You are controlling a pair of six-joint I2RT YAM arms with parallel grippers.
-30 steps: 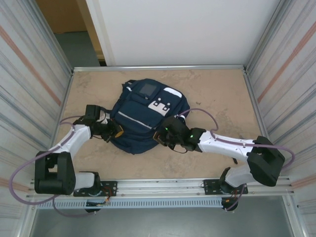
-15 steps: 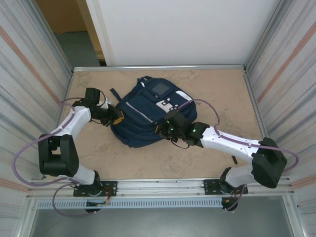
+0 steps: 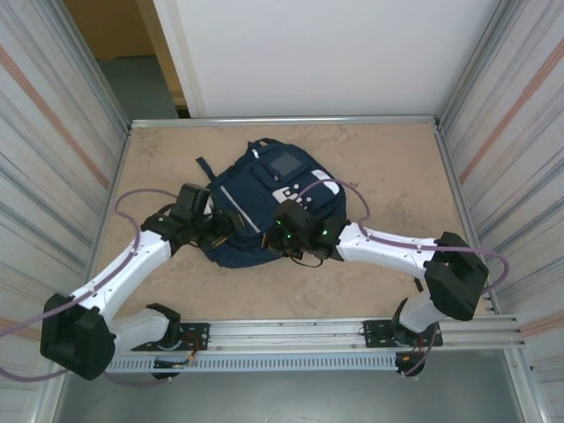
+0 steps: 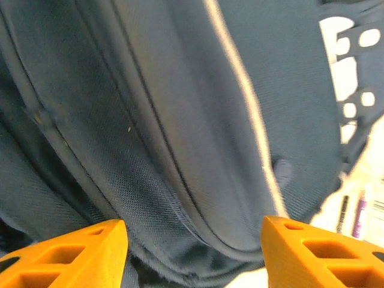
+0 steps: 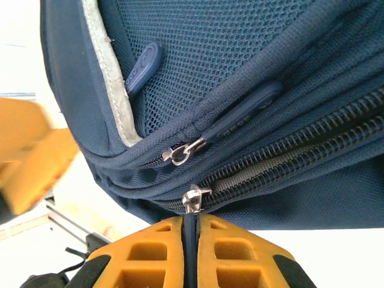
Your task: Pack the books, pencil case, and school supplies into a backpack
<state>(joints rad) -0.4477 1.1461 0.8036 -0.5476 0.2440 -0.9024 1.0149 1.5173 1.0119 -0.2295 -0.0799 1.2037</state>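
My right gripper (image 5: 190, 223) is pinched shut on the zip pull (image 5: 191, 201) at the near edge of the backpack (image 3: 269, 198), which lies flat in the middle of the table (image 3: 388, 159). My left gripper (image 4: 192, 233) is spread apart, close beside the backpack but holding nothing. To do this well, I should pull along the zip line, slow and straight — not up — and have the left one hold the cloth near the zip so nothing slides.

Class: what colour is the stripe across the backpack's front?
The stripe is white against the navy backpack, clearest in the left wrist view.
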